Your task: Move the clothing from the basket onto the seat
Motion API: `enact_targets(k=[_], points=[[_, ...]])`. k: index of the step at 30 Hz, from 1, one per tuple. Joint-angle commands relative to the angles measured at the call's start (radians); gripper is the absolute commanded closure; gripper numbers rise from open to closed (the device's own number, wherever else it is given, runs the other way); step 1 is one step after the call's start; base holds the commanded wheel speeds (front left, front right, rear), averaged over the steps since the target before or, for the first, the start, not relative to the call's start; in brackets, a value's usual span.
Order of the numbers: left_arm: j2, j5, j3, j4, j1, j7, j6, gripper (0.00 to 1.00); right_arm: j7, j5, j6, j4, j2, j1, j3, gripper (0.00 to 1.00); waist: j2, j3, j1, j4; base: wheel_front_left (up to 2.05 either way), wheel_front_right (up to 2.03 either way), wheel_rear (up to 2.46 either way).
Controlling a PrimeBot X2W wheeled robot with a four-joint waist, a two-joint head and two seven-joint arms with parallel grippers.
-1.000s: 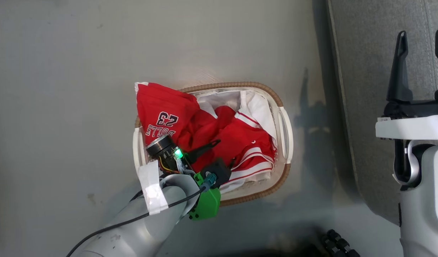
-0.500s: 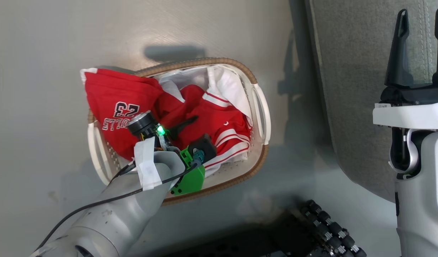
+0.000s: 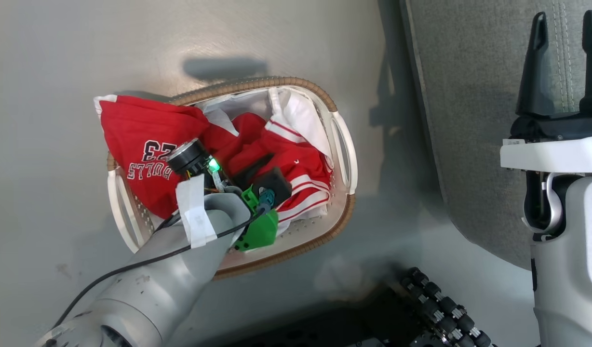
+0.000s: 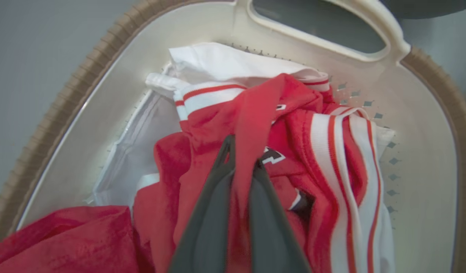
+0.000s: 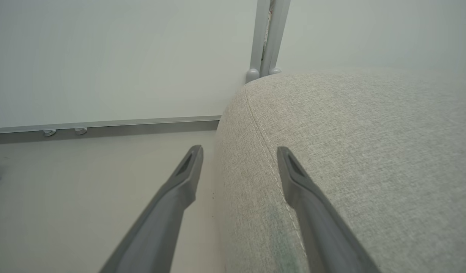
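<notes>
Left gripper (image 4: 242,151) is seen clamped on a red fold of the clothing (image 4: 255,113), inside the basket (image 3: 342,144). BULLS 23 jersey (image 3: 141,144) is draped over the basket's rim; striped garment (image 3: 301,178) is piled inside. Right gripper (image 5: 238,151) is held spread and empty, well clear of the basket, on the seat (image 5: 350,151) side.

**Left arm down and gripping, right arm idle**

My left arm reaches forward and down, its pale forearm slanting up from the lower left. The left gripper (image 4: 242,151) has its fingers pressed together on a strip of the clothing (image 4: 255,113). My right gripper (image 3: 564,29) sits at the right, fingers pointing ahead, parted, nothing between them.
</notes>
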Motion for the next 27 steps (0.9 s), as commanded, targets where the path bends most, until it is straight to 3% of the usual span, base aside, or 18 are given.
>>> enact_targets(k=[1, 17, 27], points=[[0.001, -0.015, 0.014, -0.025, 0.014, 0.0, 0.007, 1.0, -0.002, -0.008, -0.001, 0.007, -0.003, 0.001, 0.003, 0.0, 0.012, -0.024, -0.0001, 0.012, 0.0, 0.0, 0.0], [0.124, -0.05, 0.135, -0.375, 0.105, 0.0, 0.032, 1.0, -0.002, -0.108, -0.001, 0.092, -0.003, 0.113, -0.017, 0.0, 0.012, -0.32, -0.0001, 0.105, 0.0, 0.0, 0.0], [0.211, -0.042, 0.163, -0.491, 0.089, 0.0, -0.001, 1.0, -0.002, -0.145, -0.001, 0.131, -0.003, 0.241, -0.008, 0.0, 0.012, -0.57, -0.0001, 0.141, 0.0, 0.0, 0.0]])
